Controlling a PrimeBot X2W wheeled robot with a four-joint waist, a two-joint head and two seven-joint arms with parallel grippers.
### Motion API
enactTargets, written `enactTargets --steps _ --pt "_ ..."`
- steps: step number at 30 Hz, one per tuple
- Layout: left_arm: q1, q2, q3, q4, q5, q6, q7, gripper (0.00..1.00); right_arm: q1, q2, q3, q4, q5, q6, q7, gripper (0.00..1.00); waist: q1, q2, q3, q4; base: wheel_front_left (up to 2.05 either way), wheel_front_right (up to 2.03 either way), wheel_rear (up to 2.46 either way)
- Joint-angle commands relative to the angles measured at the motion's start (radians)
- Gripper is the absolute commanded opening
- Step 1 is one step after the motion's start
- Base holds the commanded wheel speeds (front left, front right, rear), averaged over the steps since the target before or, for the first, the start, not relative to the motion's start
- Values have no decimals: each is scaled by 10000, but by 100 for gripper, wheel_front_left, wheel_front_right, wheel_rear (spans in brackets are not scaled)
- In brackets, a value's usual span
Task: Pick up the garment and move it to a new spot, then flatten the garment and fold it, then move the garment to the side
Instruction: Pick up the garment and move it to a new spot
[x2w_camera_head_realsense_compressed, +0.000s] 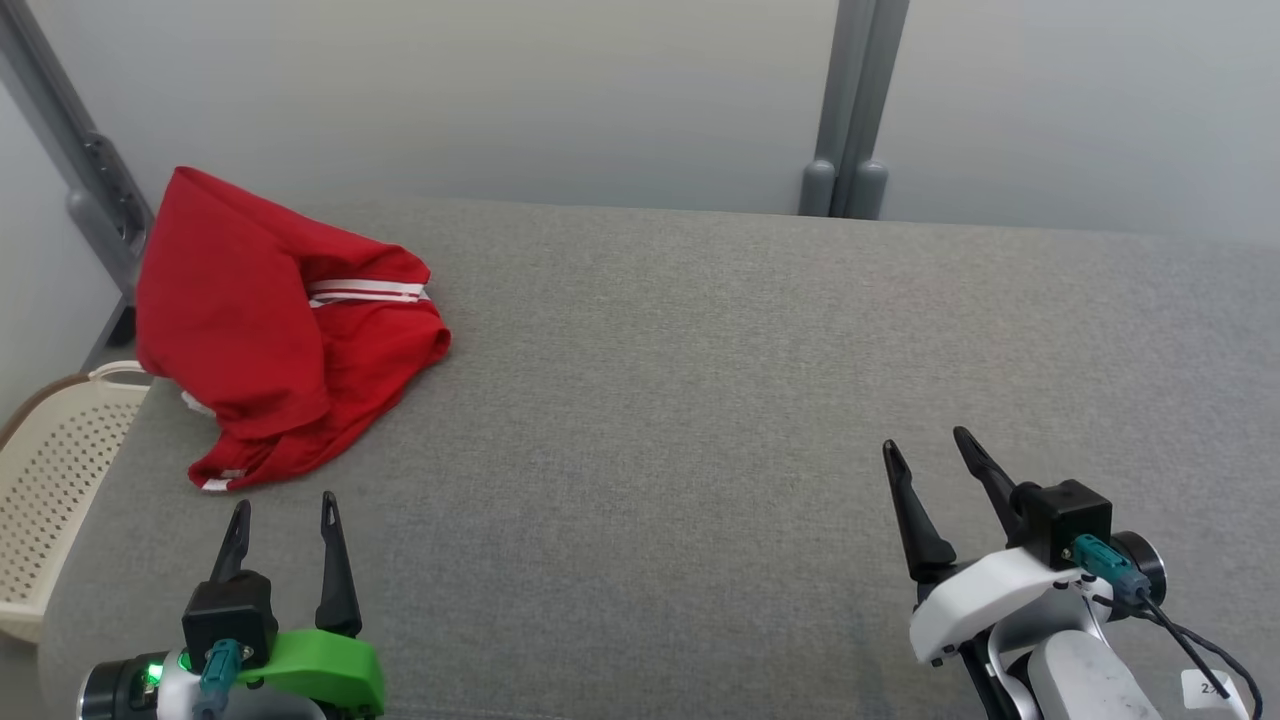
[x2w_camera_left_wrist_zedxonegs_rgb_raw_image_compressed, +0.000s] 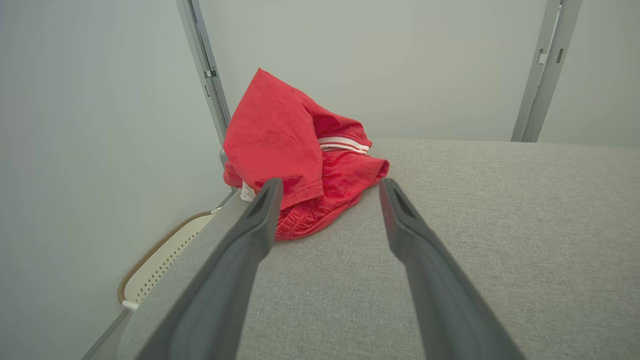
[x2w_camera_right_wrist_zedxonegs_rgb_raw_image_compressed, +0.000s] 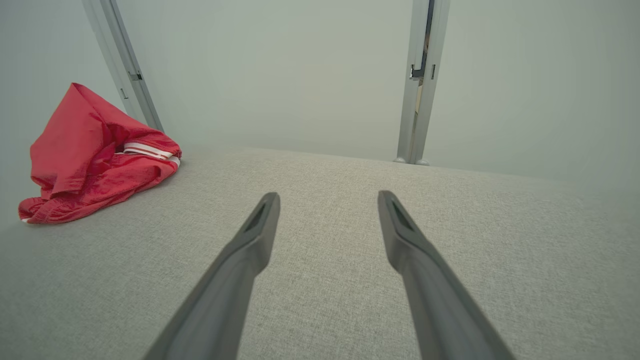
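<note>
The garment (x2w_camera_head_realsense_compressed: 260, 330) is red with white stripes and lies crumpled in a peaked heap at the far left corner of the grey table (x2w_camera_head_realsense_compressed: 700, 400). My left gripper (x2w_camera_head_realsense_compressed: 285, 505) hovers open just in front of it, with empty fingers. In the left wrist view the garment (x2w_camera_left_wrist_zedxonegs_rgb_raw_image_compressed: 290, 150) sits straight ahead beyond the left gripper (x2w_camera_left_wrist_zedxonegs_rgb_raw_image_compressed: 330, 187). My right gripper (x2w_camera_head_realsense_compressed: 925, 445) stands open and empty at the lower right, far from the cloth. The right wrist view has the garment (x2w_camera_right_wrist_zedxonegs_rgb_raw_image_compressed: 90, 155) at its far left, well away from the right gripper (x2w_camera_right_wrist_zedxonegs_rgb_raw_image_compressed: 327, 197).
A cream perforated basket (x2w_camera_head_realsense_compressed: 50, 480) stands on the floor beside the table's left edge. Grey metal posts (x2w_camera_head_realsense_compressed: 845, 110) rise behind the table against a pale wall. The table's fabric top stretches bare from the garment to the right side.
</note>
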Motion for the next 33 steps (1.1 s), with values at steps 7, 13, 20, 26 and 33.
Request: enactTargets --steps 7,13,20,26,33 --pt "162 210 14 -124 -79 76 85 100 117 -41 70 147 217 1 -141 100 0 0 -139 1041 0 0 0" --pt "243 284 -10 -237 -126 96 166 100 131 -41 116 255 315 1 -224 100 0 0 -200 1655 0 0 0" --pt "260 376 0 -320 -163 150 197 100 148 -44 178 360 405 1 -289 100 0 0 -282 2205 0 0 0" --pt "291 469 -10 -390 -187 193 242 100 113 -43 218 463 490 1 -346 100 0 0 -321 2698 0 0 0" --pt "414 521 134 -593 -268 350 154 100 -183 -44 488 607 578 1 -399 100 0 0 -186 2922 0 0 0"
